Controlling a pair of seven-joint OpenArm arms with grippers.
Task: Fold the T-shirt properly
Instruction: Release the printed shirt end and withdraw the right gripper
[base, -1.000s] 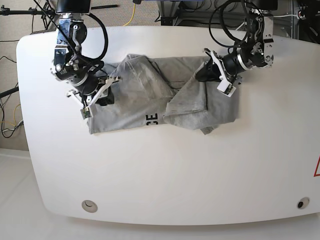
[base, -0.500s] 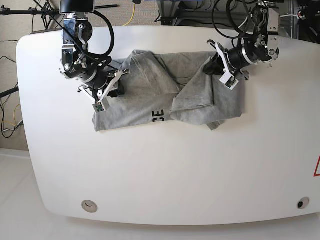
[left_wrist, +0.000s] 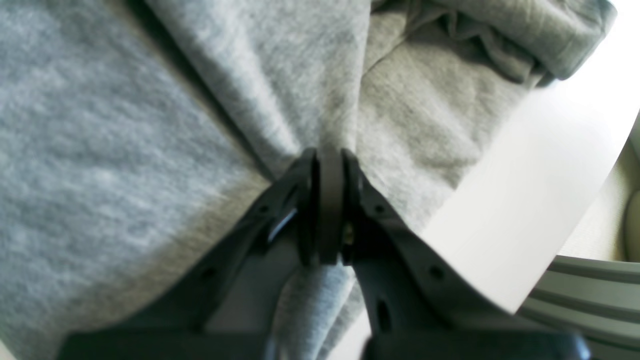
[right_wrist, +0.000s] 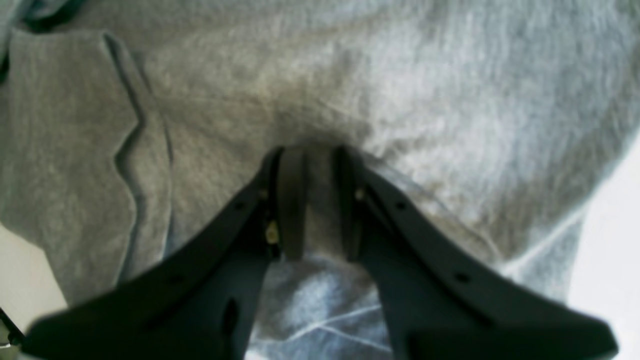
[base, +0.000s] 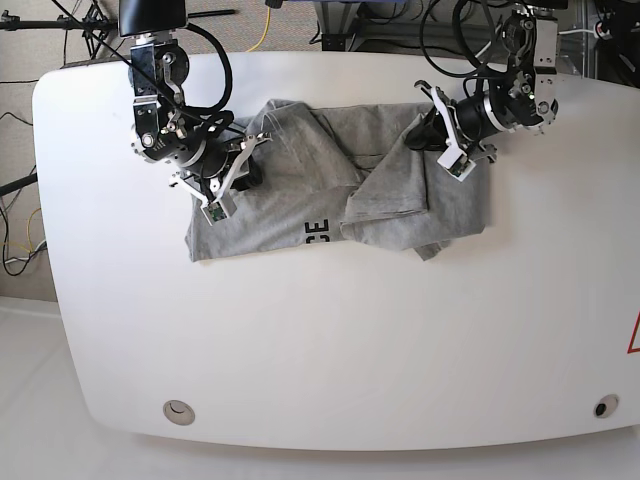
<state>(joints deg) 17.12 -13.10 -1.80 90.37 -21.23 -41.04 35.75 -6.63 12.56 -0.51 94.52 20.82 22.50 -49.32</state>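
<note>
White surface (base: 330, 350): grey T-shirt (base: 300, 190) lies crumpled at far middle, lettering partly showing at near edge, flap doubled over on right. Step judged: spreading garment flat before folding. Next move likely: open right pincer, releasing cloth. Left pincer (base: 428, 128) pressed together on fabric fold at right. Right pincer (base: 243, 170) pinching cloth bunch at left.

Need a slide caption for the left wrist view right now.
Left hand pinching a ridge of the crumpled heather-grey cotton T-shirt beside the white table edge.
</note>
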